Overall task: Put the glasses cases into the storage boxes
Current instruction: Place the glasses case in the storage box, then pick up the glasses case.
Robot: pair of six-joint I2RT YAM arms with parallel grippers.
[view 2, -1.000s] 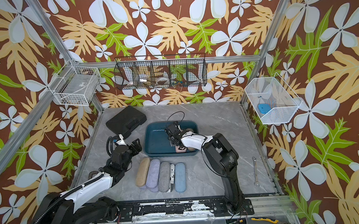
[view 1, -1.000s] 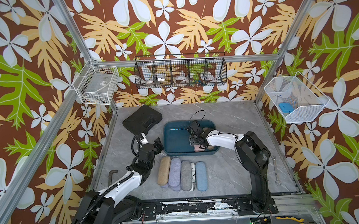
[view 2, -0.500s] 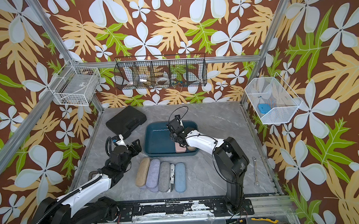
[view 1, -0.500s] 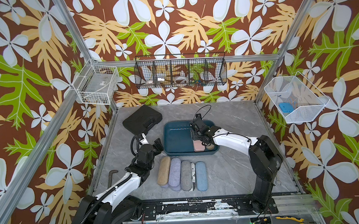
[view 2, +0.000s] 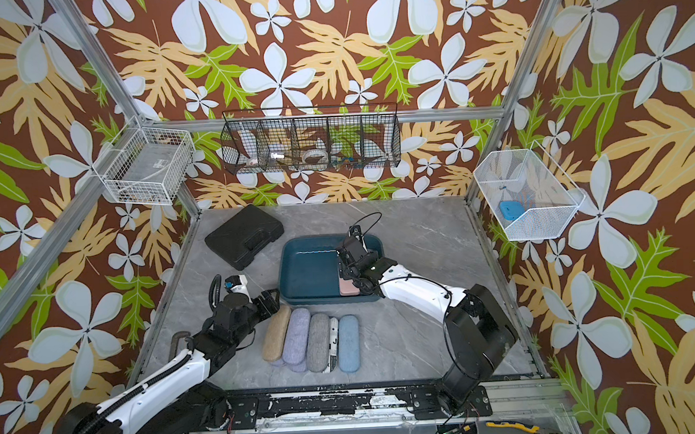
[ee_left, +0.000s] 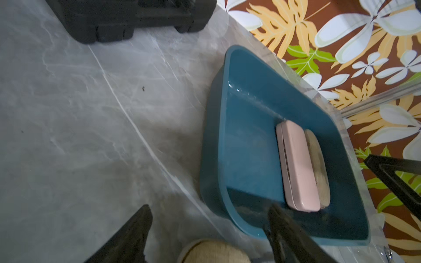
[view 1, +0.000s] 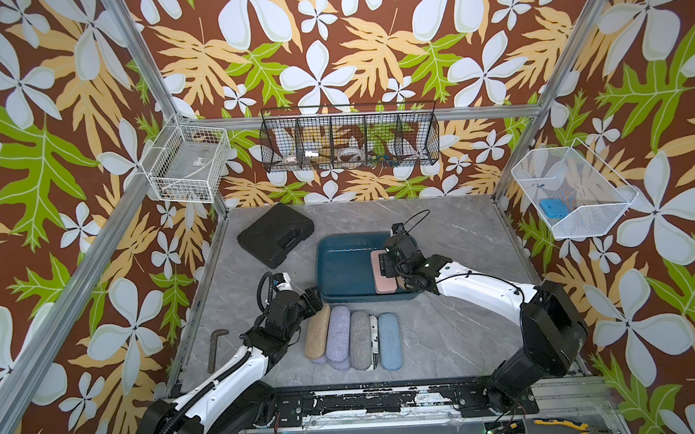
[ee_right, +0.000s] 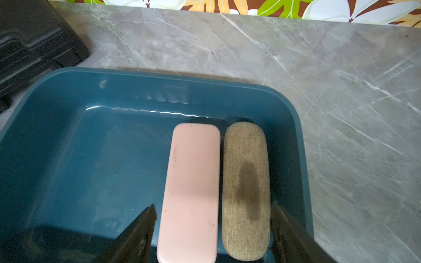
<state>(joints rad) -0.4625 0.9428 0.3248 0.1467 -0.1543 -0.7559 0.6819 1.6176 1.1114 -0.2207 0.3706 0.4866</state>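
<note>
The dark teal storage box stands mid-table and holds a pink glasses case beside a tan one along its right side. My right gripper hovers open over those two, a finger on either side, gripping neither. In front of the box lie a tan case, a lavender one, a grey one, a newspaper-print one and a light blue one. My left gripper is open at the tan case's far end, not closed on it.
A large black moulded case lies left of and behind the box. A bent hex key rests by the left wall. Wire baskets hang on the left, back and right walls. Pliers lie on the front rail.
My right gripper has opened and lifted from low in the box, shifting right; the pink case lies released there. My left gripper has edged closer to the tan case in the row, its jaws narrowing slightly.
</note>
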